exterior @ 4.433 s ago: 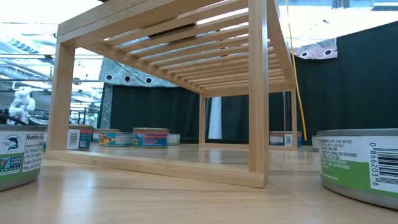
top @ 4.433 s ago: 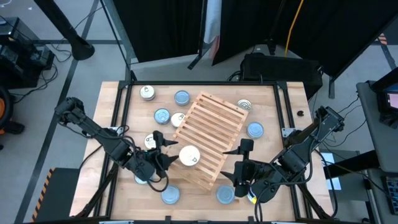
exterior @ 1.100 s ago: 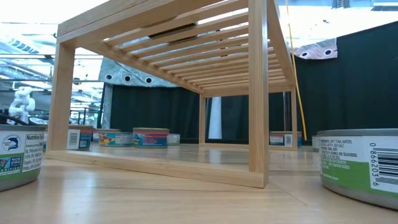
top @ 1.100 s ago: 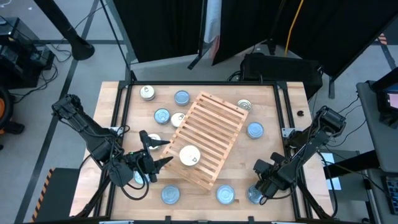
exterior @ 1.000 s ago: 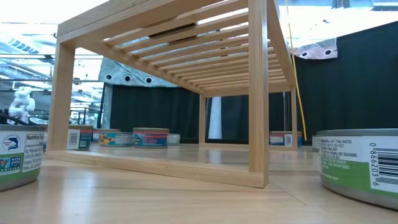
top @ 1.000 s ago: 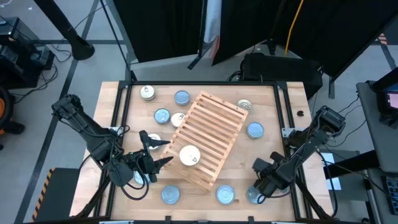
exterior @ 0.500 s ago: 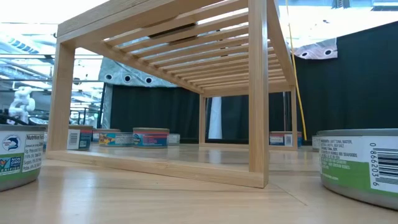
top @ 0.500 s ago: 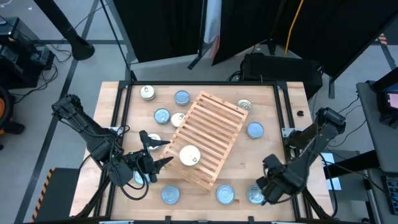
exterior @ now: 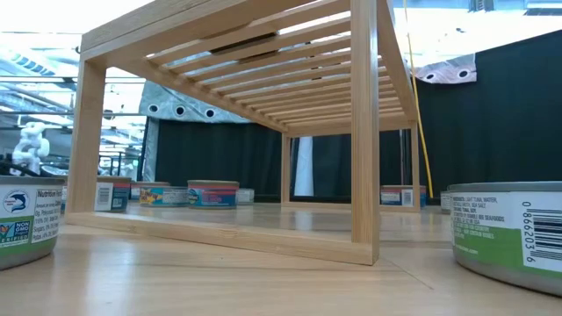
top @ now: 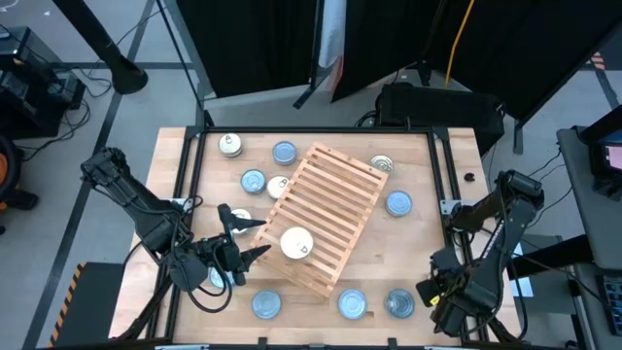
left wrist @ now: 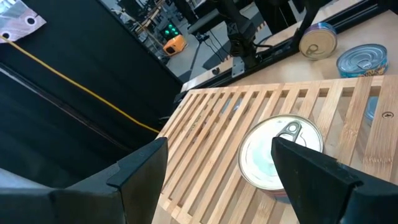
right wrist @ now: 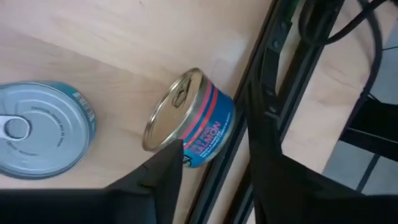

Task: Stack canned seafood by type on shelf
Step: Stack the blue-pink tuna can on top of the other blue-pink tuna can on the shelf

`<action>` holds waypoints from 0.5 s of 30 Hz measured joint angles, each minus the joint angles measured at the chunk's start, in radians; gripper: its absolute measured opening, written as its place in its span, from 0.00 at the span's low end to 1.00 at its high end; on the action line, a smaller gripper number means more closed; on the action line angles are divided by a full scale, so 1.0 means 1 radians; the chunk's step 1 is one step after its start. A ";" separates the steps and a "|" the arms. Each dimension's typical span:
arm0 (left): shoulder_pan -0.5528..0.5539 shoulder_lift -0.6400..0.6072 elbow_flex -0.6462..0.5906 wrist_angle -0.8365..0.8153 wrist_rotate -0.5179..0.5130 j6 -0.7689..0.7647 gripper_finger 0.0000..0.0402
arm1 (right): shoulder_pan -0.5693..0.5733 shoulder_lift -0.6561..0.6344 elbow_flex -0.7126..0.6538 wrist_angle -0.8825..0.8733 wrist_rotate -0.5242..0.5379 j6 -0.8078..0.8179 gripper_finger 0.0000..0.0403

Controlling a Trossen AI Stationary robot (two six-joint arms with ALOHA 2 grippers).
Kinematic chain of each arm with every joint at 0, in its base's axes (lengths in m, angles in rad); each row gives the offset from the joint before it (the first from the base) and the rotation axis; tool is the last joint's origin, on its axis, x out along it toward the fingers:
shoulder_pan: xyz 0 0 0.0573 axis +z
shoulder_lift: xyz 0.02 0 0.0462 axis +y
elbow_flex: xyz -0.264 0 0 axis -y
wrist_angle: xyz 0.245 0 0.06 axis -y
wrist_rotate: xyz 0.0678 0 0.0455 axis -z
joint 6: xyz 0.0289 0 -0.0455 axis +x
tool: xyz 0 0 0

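Twelve tins of canned seafood point(top: 397, 202) show in the high view, eleven of them scattered on the table point(top: 418, 243) around the shelf point(top: 335, 199), which lies skewed at the table's middle.

One white-topped tin point(top: 296, 243) stands on the shelf, near the shelf's corner closest to the left arm. Two blue-topped tins point(top: 266, 305) and a silver-topped tin point(top: 399, 303) sit in a row along the table's edge nearest the arms. The other tins lie toward the far edge and beside the shelf's long sides.

The left end effector point(top: 250, 236) hovers just beside the shelf at its near left side. Its fingers are spread wide and empty, and in the left wrist view they frame the white-topped tin point(left wrist: 281, 152) on the slats.

The right end effector point(top: 434, 292) is at the table's near right corner, just beside the silver-topped tin. In the right wrist view its fingers point(right wrist: 155, 177) stand apart and grip nothing, with that red-and-blue-labelled tin point(right wrist: 193, 124) just ahead of them by the table's frame.

From the low view the shelf point(exterior: 228, 114) appears as an open frame with tins on the table beyond it.
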 joint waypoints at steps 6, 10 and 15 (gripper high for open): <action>0.000 0.000 0.000 0.000 0.000 -0.002 0.73 | 0.000 0.000 -0.099 0.122 0.014 -0.004 0.55; 0.000 0.000 0.000 0.000 0.000 -0.002 0.73 | 0.000 0.000 -0.144 0.181 0.024 -0.013 0.61; 0.000 0.000 0.000 0.000 0.000 -0.001 0.73 | 0.000 0.000 -0.176 0.196 0.012 -0.024 0.66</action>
